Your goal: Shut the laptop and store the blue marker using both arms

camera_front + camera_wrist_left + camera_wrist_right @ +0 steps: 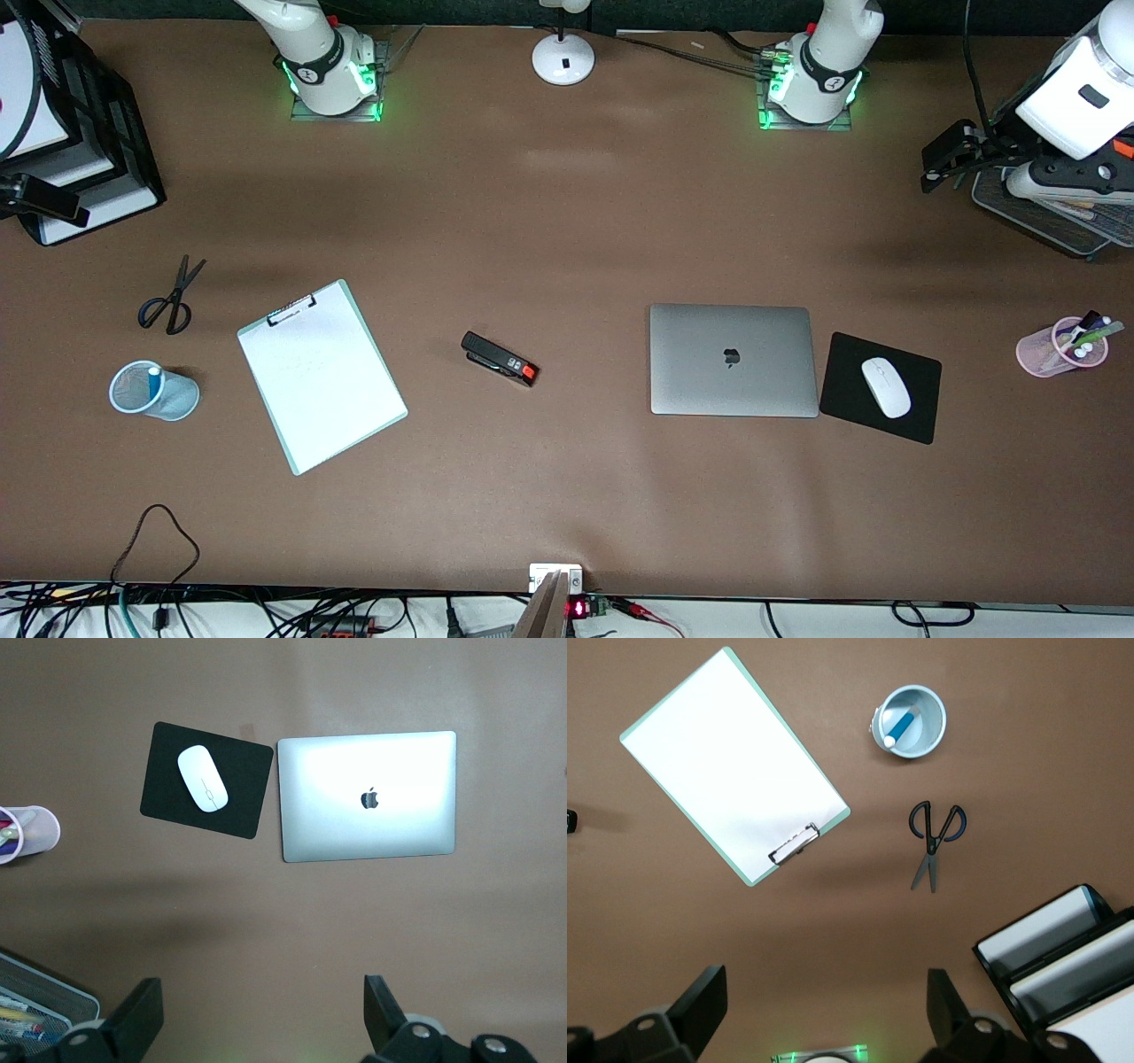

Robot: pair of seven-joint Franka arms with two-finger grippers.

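Observation:
The laptop [733,359] lies shut on the table, lid up with the dark apple logo showing; it also shows in the left wrist view [368,796]. The blue marker [154,383] stands in a light blue mesh cup [173,394] toward the right arm's end, and shows in the right wrist view [901,726]. My left gripper [939,164] hangs open and empty, high beside the wire tray; its open jaws show in its own view [263,992]. My right gripper [40,199] is open and empty, high over the black file tray; its jaws show in its own view [826,983].
A white mouse [886,387] on a black pad [912,421] lies beside the laptop. A pink pen cup [1059,347] and wire tray [1045,217] are at the left arm's end. A stapler [500,359], clipboard [321,377], scissors [170,297] and black file tray [89,151] are also there.

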